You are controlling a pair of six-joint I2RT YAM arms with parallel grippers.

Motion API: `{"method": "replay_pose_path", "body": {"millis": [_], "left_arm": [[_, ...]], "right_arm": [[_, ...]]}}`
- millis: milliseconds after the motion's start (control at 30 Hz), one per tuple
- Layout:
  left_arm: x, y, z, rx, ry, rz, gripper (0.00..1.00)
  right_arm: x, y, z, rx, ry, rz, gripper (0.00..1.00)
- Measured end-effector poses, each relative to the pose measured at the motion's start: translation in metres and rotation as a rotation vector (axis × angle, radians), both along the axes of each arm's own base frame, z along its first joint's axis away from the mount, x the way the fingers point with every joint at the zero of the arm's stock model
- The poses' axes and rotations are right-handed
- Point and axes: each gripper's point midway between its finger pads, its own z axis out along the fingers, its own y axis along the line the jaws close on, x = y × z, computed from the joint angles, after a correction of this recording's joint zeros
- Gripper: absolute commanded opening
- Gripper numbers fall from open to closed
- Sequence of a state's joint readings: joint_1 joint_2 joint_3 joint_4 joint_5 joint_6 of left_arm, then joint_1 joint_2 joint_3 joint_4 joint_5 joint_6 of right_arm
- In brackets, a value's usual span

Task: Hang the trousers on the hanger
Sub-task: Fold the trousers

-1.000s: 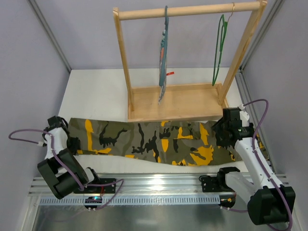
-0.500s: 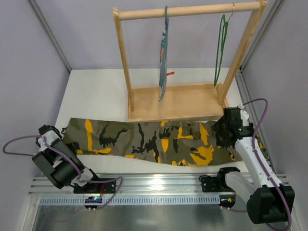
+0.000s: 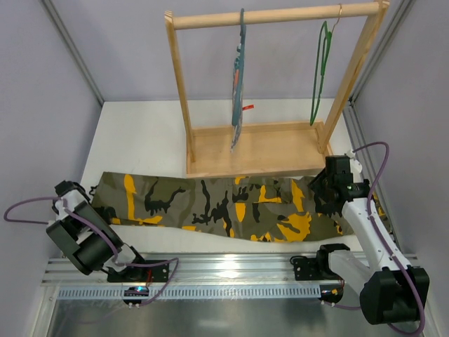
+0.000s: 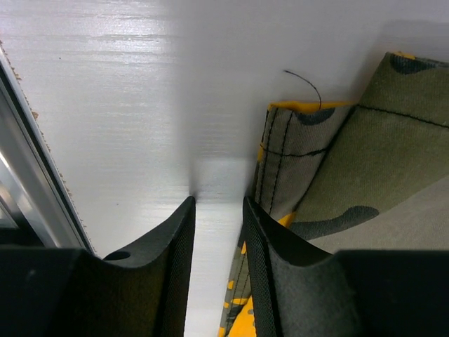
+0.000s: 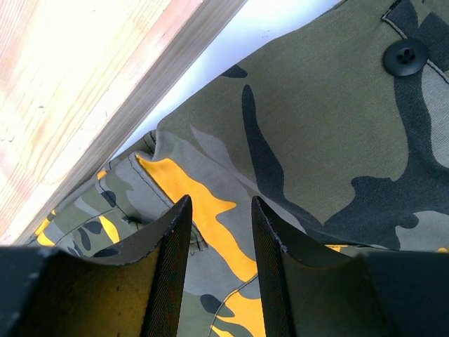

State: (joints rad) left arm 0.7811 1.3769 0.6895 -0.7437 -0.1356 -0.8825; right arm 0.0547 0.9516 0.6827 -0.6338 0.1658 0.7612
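Observation:
The camouflage trousers (image 3: 224, 207) lie flat along the table's front, in front of the wooden rack. The green wire hanger (image 3: 319, 74) hangs from the rack's top rail at the right, empty. My left gripper (image 3: 100, 212) sits low at the trousers' left end. In the left wrist view this gripper (image 4: 219, 203) is open with bare table and a strip of the trousers' edge between its fingers, and the hem (image 4: 295, 147) lies just right of the right finger. My right gripper (image 3: 324, 193) is over the trousers' right end. It (image 5: 221, 203) is open above the fabric (image 5: 316, 105) and grips nothing.
The wooden rack (image 3: 256, 149) stands behind the trousers, its base edge (image 5: 84, 98) close to my right gripper. A second hanger with striped cloth (image 3: 238, 77) hangs mid-rail. Grey walls close in both sides. A metal rail (image 3: 224, 270) runs along the near edge.
My left arm has folded down and back toward the left edge, its gripper staying by the trousers' left end. The right arm and the trousers have not moved.

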Motion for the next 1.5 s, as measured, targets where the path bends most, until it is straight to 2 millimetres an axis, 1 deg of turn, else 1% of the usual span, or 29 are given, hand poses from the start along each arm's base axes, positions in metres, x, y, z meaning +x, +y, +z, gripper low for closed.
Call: {"method": "replay_pose_path", "body": {"millis": [167,367,600,867,1000,1233,1400,1500], "left_arm": [[0.005,0.003,0.0,-0.005,-0.006,-0.006,0.33],[0.007,0.003,0.003,0.034,-0.058,0.003,0.35],[0.017,0.003,0.005,0.031,-0.111,0.022,0.36],[0.017,0.002,0.006,0.025,-0.111,0.023,0.36],[0.016,0.0,0.01,0.027,-0.118,0.023,0.36],[0.016,0.003,0.016,0.045,-0.14,0.029,0.36],[0.015,0.004,0.015,0.044,-0.135,0.03,0.36],[0.013,0.004,0.01,0.031,-0.12,0.031,0.35]], "right_arm": [[0.001,-0.001,0.003,-0.008,-0.008,-0.002,0.43],[0.001,-0.002,0.005,-0.008,-0.015,-0.001,0.43],[0.0,-0.002,0.005,-0.014,-0.013,0.005,0.43],[-0.004,-0.004,0.01,-0.023,-0.019,0.01,0.43],[-0.004,-0.003,0.011,-0.023,-0.015,0.01,0.43],[-0.003,-0.003,0.015,-0.019,-0.022,0.013,0.43],[-0.002,-0.003,0.018,-0.019,-0.028,0.012,0.43],[-0.002,-0.003,0.018,-0.02,-0.028,0.012,0.43]]}}
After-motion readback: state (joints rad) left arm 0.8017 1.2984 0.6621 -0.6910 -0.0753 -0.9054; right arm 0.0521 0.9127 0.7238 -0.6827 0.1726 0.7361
